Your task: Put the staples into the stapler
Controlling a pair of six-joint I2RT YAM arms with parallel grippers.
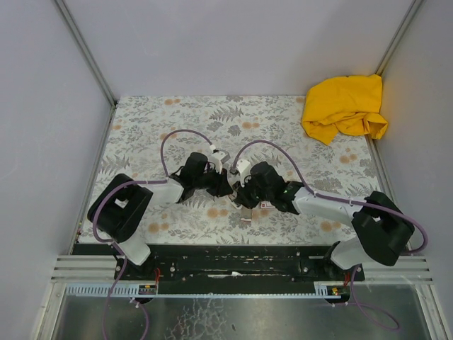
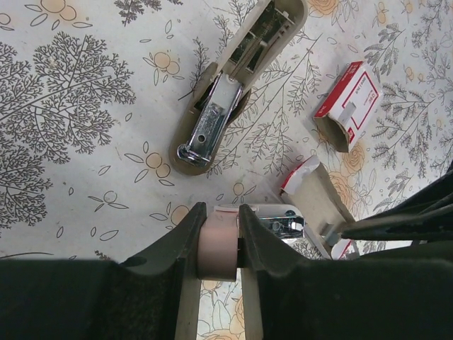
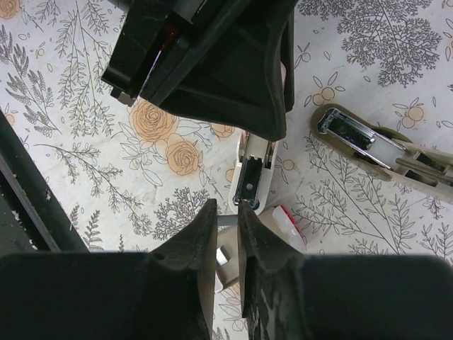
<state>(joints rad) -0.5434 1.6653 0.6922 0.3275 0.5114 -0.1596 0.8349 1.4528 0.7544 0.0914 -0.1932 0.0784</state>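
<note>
My left gripper [image 2: 219, 209] is shut on the pale-pink body of the mini stapler [image 2: 218, 248], which lies open with its silver channel [image 2: 283, 225] facing up. In the right wrist view the stapler [image 3: 253, 173] lies just beyond my right gripper [image 3: 226, 207]. That gripper is shut on a thin grey strip of staples [image 3: 228, 220], held right at the channel's near end. The white-and-red box sleeve [image 2: 350, 103] lies to the right, and its open tray [image 2: 318, 195] lies beside the stapler. In the top view both grippers [image 1: 237, 193] meet mid-table.
A second, larger beige stapler [image 2: 226, 106] lies open on the floral tablecloth, also in the right wrist view [image 3: 382, 145]. A crumpled yellow cloth [image 1: 345, 106] sits at the back right corner. Grey walls enclose the table.
</note>
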